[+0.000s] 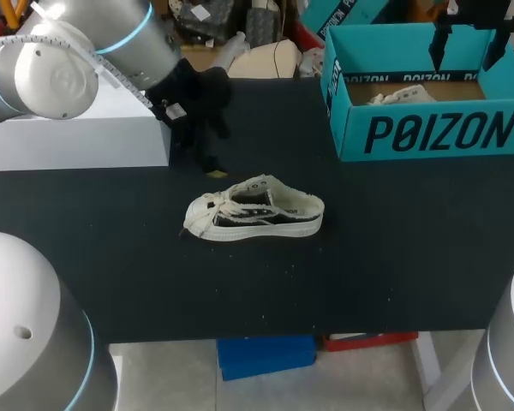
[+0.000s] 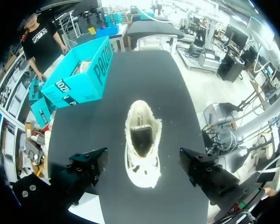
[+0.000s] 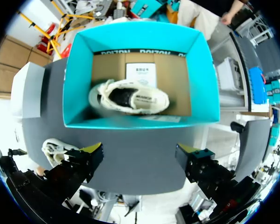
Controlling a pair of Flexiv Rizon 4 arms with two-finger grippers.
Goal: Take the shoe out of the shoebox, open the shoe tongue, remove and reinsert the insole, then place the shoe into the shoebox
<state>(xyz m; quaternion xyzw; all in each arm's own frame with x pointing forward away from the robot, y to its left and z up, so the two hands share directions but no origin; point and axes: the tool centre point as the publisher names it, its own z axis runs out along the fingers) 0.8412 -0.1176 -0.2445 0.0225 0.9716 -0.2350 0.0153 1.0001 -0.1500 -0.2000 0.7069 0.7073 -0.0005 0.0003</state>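
— Where was the white canvas sneaker [image 1: 255, 210] found?
— It was found outside the teal shoebox [image 1: 428, 137], set upright on its sole on the black table [image 1: 394, 265]. It was placed well apart from the shoebox's printed long wall, off past that wall's corner. Its heel was turned toward the shoebox and its toe away from it. The laces were seen lying loose, and a dark inside was shown through the opening.
— And what was kept inside the shoebox?
— A second sneaker [image 3: 129, 97] was laid on the cardboard floor, lengthwise along the long walls. A white card [image 3: 141, 74] was seen at its side.
— How was the left gripper [image 2: 142, 163] held?
— It was held above the sneaker's toe end, on the side away from the shoebox. Its fingers were spread wide and nothing was grasped. The sneaker was seen below the gap between them.
— And the right gripper [image 3: 140, 156]?
— It was held above the shoebox. It was released as well, its fingers set wide apart with nothing caught between them.
— Was anything else noted on the table?
— A white box [image 1: 77, 141] was noted, farther from the shoebox than the sneaker and beyond the left gripper
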